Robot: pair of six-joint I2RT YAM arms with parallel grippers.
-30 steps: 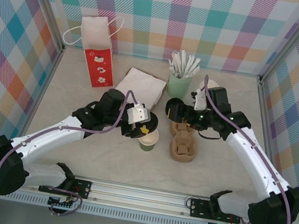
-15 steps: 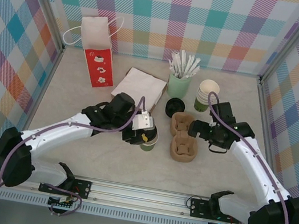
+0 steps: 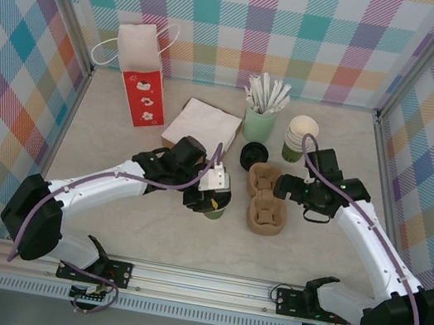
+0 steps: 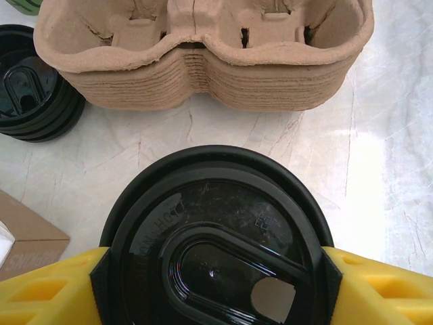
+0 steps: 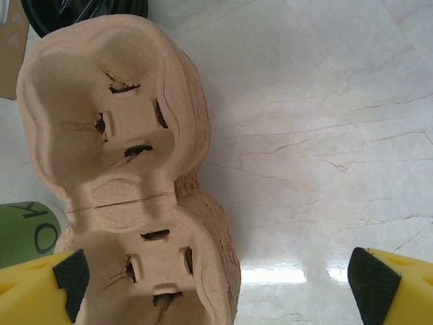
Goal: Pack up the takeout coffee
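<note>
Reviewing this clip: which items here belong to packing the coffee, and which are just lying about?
Job: takeout coffee in the left tool; cup carriers; probably the red bag.
Lying about: spare lids, stacked cups, stick cup, napkins.

Left wrist view: wall of the takeout coffee (image 4: 216, 230) hidden under its own lid, lid cropped at bottom edge; top view: left claw (image 3: 214, 202) covers most of the cup.
</note>
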